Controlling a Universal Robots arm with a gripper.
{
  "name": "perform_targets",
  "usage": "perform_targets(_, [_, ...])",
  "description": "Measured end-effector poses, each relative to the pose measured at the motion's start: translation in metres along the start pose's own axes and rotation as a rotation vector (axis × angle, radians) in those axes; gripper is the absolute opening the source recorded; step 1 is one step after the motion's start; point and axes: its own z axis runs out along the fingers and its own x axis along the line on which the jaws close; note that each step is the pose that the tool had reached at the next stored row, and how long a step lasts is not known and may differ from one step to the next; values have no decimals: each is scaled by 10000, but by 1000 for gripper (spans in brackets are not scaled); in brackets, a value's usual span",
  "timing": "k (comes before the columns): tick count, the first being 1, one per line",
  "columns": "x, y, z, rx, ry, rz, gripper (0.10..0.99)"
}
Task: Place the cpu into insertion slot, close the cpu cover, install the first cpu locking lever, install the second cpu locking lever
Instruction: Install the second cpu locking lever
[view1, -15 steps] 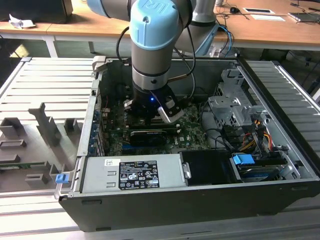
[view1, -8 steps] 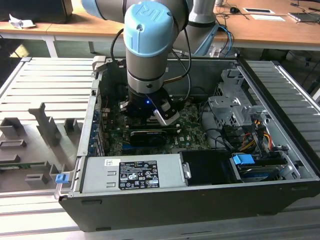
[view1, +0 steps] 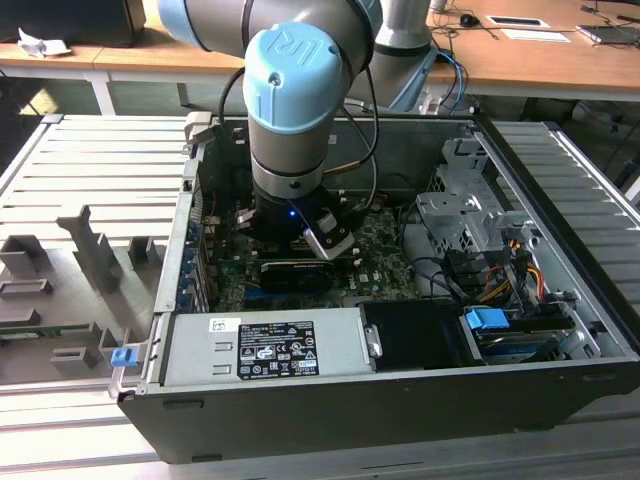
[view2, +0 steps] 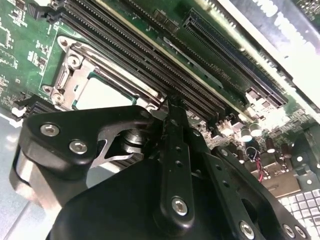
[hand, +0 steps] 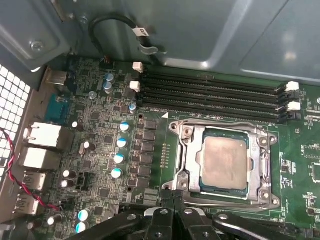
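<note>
The cpu lies flat in the insertion slot, its pale metal face showing through the window of the cpu cover. The silver cover is down flat around the chip and hides most of the slot. My gripper is shut, its two black fingertips pressed together right at the cover's edge, beside one corner of the frame. In the second wrist view the cpu and cover sit just beyond my gripper. In the exterior view the arm's wrist reaches down into the open computer case over the green board.
Black memory slots run alongside the socket. Capacitors and rear ports stand on the board's other side. The case holds a power supply, a long black card and a drive cage with cables.
</note>
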Motion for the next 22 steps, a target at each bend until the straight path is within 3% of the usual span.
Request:
perform_targets(6, [22,10,35,-186,-23,-1,106])
perform_targets(12, [29,13,64,-196,-24,1,106])
perform_targets(16, [34,35,-11,-199,-25,0,106])
perform_targets(22, [30,93,-205,-198,-19,1,106])
